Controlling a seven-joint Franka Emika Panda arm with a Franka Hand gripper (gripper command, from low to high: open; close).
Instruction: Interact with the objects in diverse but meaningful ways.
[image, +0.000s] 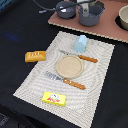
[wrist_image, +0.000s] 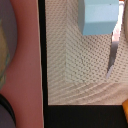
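A light-blue and white carton (image: 81, 43) stands upright at the far edge of the striped placemat (image: 35, 80); it also shows in the wrist view (wrist_image: 100, 17). An orange rectangular block (image: 35, 56) lies on the black table just off the mat, at the exterior view's left; one orange corner (wrist_image: 125, 107) shows in the wrist view. A flat yellow packet with a red mark (image: 54, 98) lies at the mat's near edge. My gripper (image: 86, 8) is a blurred shape above the grey pots, well apart from the carton. Its fingers do not show in the wrist view. The white shaker is out of view.
A tan plate (image: 68, 66) sits mid-mat between an orange-handled knife (image: 80, 57) and fork (image: 65, 80); the knife blade (wrist_image: 112, 55) shows in the wrist view. Two grey pots (image: 90, 14) and a pale bowl (image: 123, 17) stand on a pink board (image: 110, 27).
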